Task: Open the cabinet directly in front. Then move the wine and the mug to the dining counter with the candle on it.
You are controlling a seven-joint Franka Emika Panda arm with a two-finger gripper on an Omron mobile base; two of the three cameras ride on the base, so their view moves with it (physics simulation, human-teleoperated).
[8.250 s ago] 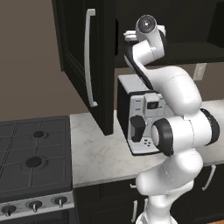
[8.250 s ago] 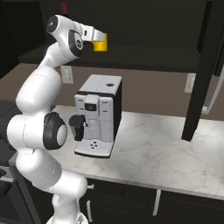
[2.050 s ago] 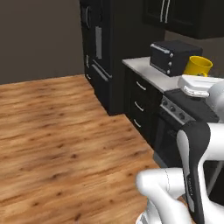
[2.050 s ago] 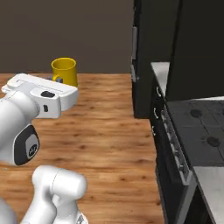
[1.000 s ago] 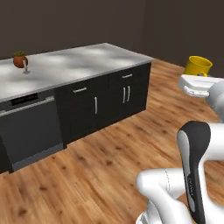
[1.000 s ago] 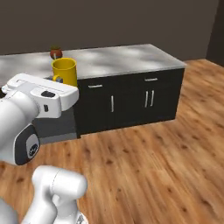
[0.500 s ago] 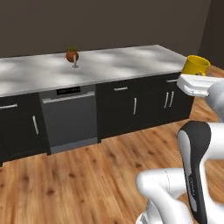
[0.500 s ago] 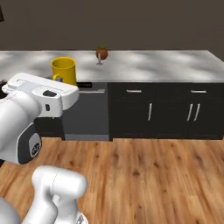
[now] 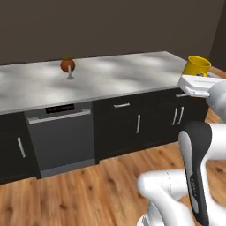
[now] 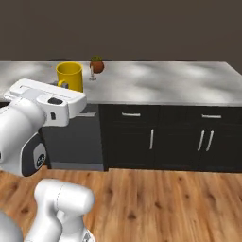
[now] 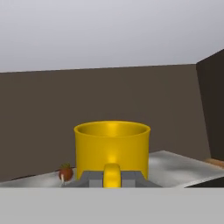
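Gripping mug (image 11: 112, 151), seemingly by its handle.

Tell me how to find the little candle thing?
Look along the long marbled dining counter over the dark cabinets. The candle stands on it, above the dishwasher front. It is a thin pale stick, standing next to a small red-brown ball with a green tuft on the counter.

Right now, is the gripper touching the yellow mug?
Touching. In the hand view the gripper is closed on the handle of the mug, with the dark finger tips pressed against either side of it.
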